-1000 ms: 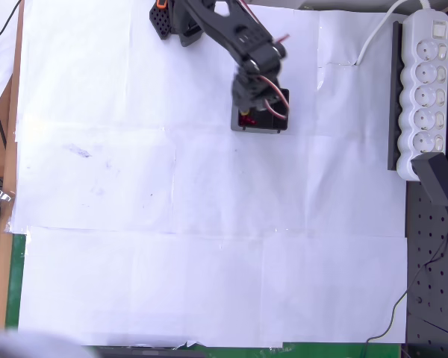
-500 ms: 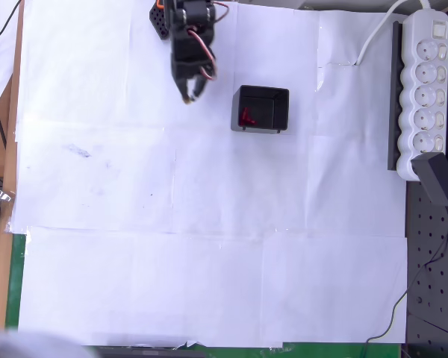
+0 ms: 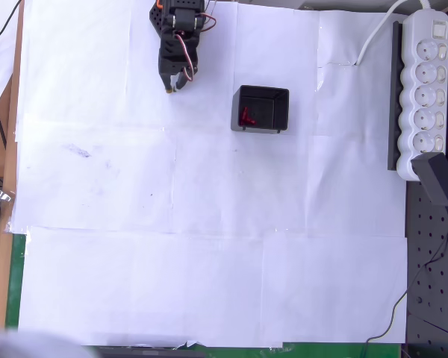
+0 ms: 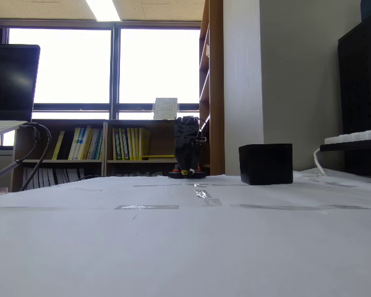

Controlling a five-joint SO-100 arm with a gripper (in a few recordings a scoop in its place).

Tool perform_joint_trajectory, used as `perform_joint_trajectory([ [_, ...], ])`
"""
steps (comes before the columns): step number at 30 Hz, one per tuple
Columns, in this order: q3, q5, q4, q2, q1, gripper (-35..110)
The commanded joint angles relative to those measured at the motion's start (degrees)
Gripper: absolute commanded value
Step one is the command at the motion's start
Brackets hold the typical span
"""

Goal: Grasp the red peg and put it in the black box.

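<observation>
The black box (image 3: 260, 109) stands on the white paper at the upper middle of the overhead view, and shows as a dark cube (image 4: 266, 164) right of centre in the fixed view. The red peg (image 3: 246, 117) lies inside the box by its left wall. My black arm is folded back near its base at the top; the gripper (image 3: 172, 86) points down the picture, left of the box and well apart from it, with nothing held. Its fingers sit close together. In the fixed view the arm (image 4: 187, 148) is a dark upright shape far back.
A white power strip (image 3: 425, 82) and a black adapter (image 3: 439, 181) lie along the right edge. White paper sheets (image 3: 209, 246) cover the table. A wooden edge (image 3: 7, 149) runs down the left.
The arm has pulled away from above the box, swinging left and folding back toward its base. The red peg stays inside the box.
</observation>
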Motion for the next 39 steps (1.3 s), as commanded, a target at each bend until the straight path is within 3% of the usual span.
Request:
perform_joint_trajectory([
  [1, -0.9, -0.4, 7.2, -4.7, 0.7, 0],
  [4, -1.1, -3.0, 11.6, -4.7, 0.8, 0],
  [9, -5.2, 7.2, 11.3, -5.1, -1.1, 0],
  [14, -5.2, 10.7, 11.5, -5.1, 2.2, 0],
  [39, -5.2, 11.0, 11.6, -5.2, 1.4, 0],
])
